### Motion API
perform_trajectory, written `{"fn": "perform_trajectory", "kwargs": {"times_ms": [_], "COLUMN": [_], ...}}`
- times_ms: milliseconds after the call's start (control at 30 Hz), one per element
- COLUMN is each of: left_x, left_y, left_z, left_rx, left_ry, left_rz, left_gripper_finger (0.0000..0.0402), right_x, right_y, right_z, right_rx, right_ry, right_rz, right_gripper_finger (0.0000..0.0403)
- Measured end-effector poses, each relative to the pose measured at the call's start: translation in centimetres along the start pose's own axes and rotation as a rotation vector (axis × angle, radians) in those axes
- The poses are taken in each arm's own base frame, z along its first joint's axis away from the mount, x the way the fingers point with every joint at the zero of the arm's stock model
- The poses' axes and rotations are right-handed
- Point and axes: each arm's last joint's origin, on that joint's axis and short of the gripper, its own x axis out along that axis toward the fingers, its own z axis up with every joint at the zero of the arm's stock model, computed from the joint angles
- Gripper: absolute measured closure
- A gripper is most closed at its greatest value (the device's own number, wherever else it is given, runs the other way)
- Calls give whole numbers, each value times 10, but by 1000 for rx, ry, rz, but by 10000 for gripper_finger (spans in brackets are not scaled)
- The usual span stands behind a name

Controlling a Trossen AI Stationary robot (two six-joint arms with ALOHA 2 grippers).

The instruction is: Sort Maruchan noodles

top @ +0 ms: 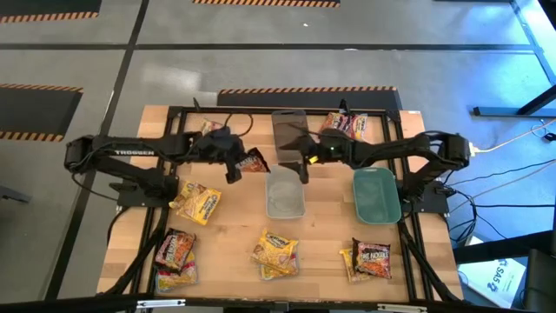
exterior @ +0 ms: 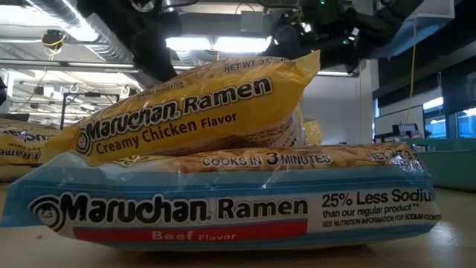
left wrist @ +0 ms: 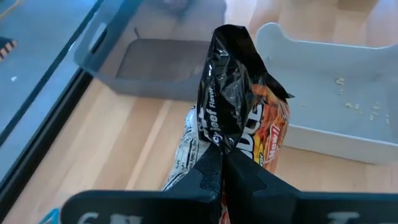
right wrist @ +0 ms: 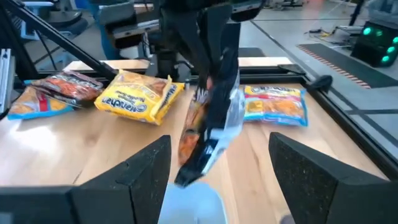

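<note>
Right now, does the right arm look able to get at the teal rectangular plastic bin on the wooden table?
Probably yes. The right gripper is open and holds nothing, and the teal rectangular plastic bin lies close beside that arm with nothing on top of it. The left gripper, shut on a dark ramen packet, is well away.

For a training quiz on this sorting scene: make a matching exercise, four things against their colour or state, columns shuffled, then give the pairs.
Things:
1. dark grey bin
2. teal bin
3. left gripper
4. right gripper

States:
A. fingers open, holding nothing, over the clear bin
B. at the table's far edge, in the middle
C. fingers shut on a dark packet, lifted next to the clear bin
D. on the right side of the table, under the right arm

Pairs: 1-B, 2-D, 3-C, 4-A
</note>
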Motion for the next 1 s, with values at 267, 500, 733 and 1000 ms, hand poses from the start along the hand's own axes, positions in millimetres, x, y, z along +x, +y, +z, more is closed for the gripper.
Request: {"fn": "perform_trajectory", "kwargs": {"times_ms": [267,500,733,1000], "left_x": [-6,-10,-12,-12], "left_y": [-23,-29,-32,-30], "left_z": [7,14,20,20], "left_rx": [67,60,61,57], "left_ry": [-91,-181,-242,-240], "left_rz": [44,108,108,146], "left_gripper_finger": [401,401,401,401], "right_x": [8,14,17,17], "right_y": [-2,-1,0,0], "right_z": [-4,-6,-8,-7], "right_rx": [17,77,127,149], "right_ry": [44,-7,-27,-30], "right_rz": [1,30,23,54], "right_gripper_finger": [145,145,145,145]}}
